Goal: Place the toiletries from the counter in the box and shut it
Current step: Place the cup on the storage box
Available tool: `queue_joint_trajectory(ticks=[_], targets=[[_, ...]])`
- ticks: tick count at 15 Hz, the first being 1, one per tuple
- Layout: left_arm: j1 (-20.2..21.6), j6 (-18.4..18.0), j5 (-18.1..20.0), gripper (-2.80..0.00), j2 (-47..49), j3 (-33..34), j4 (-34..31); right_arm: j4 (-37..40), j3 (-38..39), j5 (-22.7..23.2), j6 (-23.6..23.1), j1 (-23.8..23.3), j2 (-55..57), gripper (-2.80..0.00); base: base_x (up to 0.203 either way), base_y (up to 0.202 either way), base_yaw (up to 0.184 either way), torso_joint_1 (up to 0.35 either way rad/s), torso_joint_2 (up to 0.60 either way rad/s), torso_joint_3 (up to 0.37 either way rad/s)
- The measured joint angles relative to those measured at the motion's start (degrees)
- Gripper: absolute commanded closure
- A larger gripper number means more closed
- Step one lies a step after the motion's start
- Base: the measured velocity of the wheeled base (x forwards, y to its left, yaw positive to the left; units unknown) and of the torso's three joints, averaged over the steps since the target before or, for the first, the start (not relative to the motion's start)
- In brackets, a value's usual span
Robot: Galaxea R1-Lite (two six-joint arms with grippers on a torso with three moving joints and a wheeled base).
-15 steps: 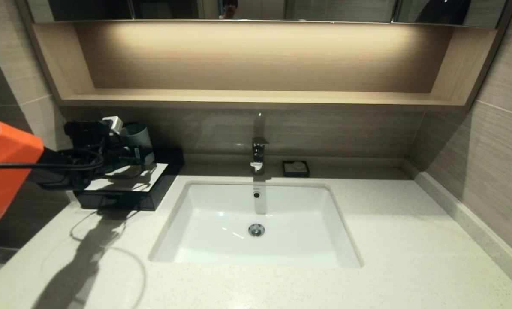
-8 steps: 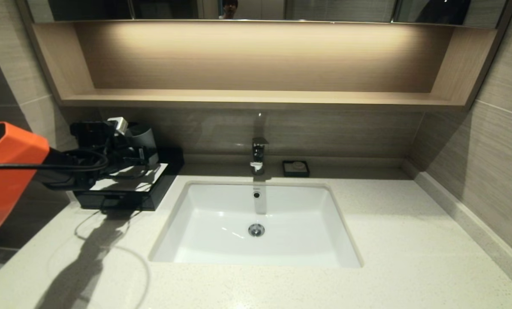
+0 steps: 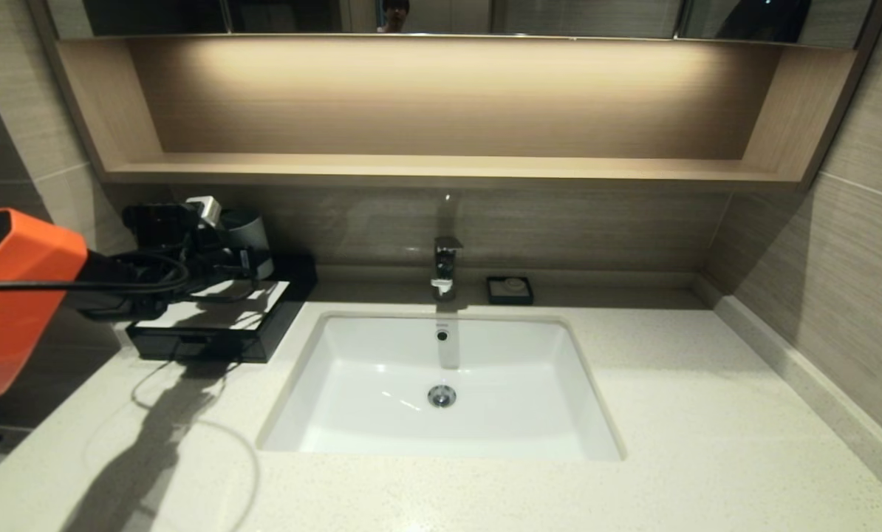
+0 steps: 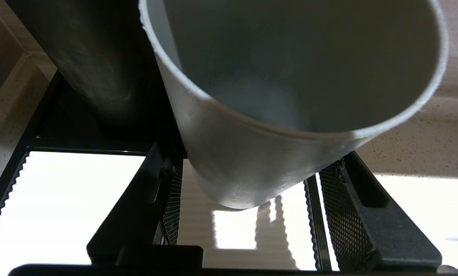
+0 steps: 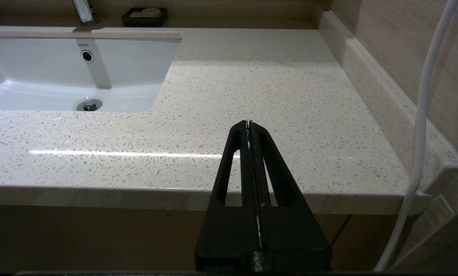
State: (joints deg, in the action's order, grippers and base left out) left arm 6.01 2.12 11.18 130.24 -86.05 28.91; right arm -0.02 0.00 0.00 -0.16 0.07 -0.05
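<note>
Gripping a grey cup (image 4: 252,168), the left claw (image 3: 253,270) hovers over the box (image 3: 212,325) — cup tilted.

In the head view the left arm (image 3: 20,295) is cut by the left frame edge and hides the box's (image 3: 212,332) rear left corner, while the grey cup (image 4: 290,96) runs off the left wrist view's top.

The left arm (image 3: 12,295) has a bright orange boxy shell with a black cable looping along its black wrist, while each gripper has flat black fingers, the left gripper's fingers (image 4: 340,214) lined with fine cross-hatched mesh pads.
</note>
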Motion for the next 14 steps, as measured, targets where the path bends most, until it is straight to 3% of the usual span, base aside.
queue_joint_trajectory(ticks=[14], targets=[[-0.12, -0.06, 0.0, 0.0, 3.0, -3.72, -2.54, -0.05, 0.0, 0.0, 0.0, 0.0, 0.0, 0.0, 0.0, 0.0, 0.0, 0.0, 0.0, 0.0]])
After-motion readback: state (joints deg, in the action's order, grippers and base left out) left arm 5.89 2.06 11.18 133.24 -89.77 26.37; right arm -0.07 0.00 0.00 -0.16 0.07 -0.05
